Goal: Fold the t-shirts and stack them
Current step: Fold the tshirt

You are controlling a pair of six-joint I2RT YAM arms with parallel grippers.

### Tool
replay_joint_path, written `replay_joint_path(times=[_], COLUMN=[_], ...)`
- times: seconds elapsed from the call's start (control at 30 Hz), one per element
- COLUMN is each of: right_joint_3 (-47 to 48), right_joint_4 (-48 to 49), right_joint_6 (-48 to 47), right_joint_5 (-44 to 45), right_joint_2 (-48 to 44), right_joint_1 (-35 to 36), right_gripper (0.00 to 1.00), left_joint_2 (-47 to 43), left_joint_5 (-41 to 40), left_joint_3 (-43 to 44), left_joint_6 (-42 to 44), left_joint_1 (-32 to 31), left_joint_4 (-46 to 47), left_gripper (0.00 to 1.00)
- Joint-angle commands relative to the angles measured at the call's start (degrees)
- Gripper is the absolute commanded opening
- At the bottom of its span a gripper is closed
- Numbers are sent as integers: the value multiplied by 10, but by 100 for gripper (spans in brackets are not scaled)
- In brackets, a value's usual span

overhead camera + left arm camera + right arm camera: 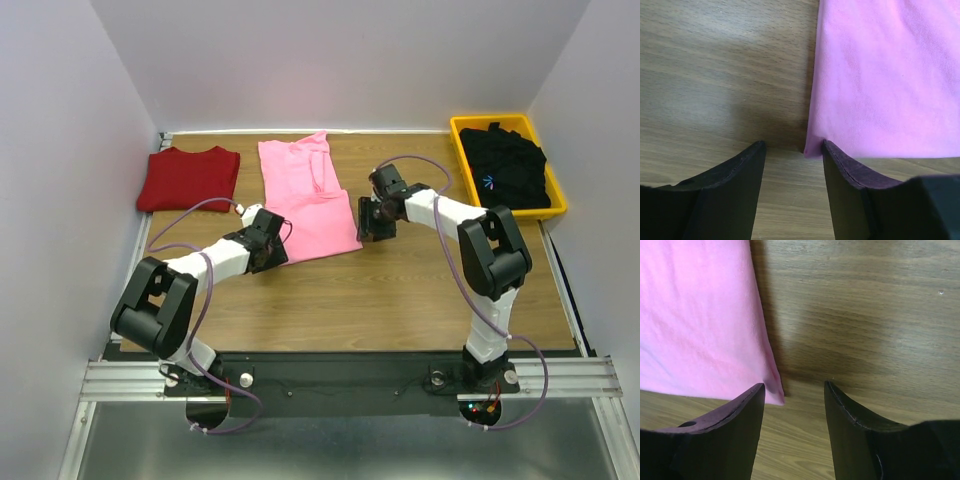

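Shirts from above: pink shirt (305,200) mid-table, red shirt (188,178) folded to its left, black shirt (510,165) in bin (490,119) to its right. Left wrist: left gripper (793,145), jaws apart, at the pink shirt's near-left corner. Right wrist: right gripper (794,385), jaws apart, at its near-right corner.

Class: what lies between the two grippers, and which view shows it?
The pink t-shirt lies there: its near edge spans from the left gripper to the right gripper. The top external view shows it.

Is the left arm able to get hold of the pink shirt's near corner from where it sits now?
Probably yes: the left gripper is open with a corner of the pink shirt just between its fingertips, and nothing lies in the way.
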Motion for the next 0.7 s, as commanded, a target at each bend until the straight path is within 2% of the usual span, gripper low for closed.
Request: replay_joint_path(times=[0.0, 0.2, 0.67], right_joint_3=[-3, -1, 10], right_joint_4=[-6, -8, -30], right_joint_6=[0, 2, 12], right_joint_5=[22, 38, 79], right_joint_2=[-26, -22, 8], right_joint_1=[12, 27, 49], right_gripper=[57, 56, 47], left_joint_2=[15, 31, 55], left_joint_5=[-11, -7, -5], left_joint_3=[4, 0, -5], left_joint_6=[-2, -8, -2], left_joint_1=[-10, -31, -37], left_joint_4=[-9, -15, -13], left_gripper=[57, 50, 23])
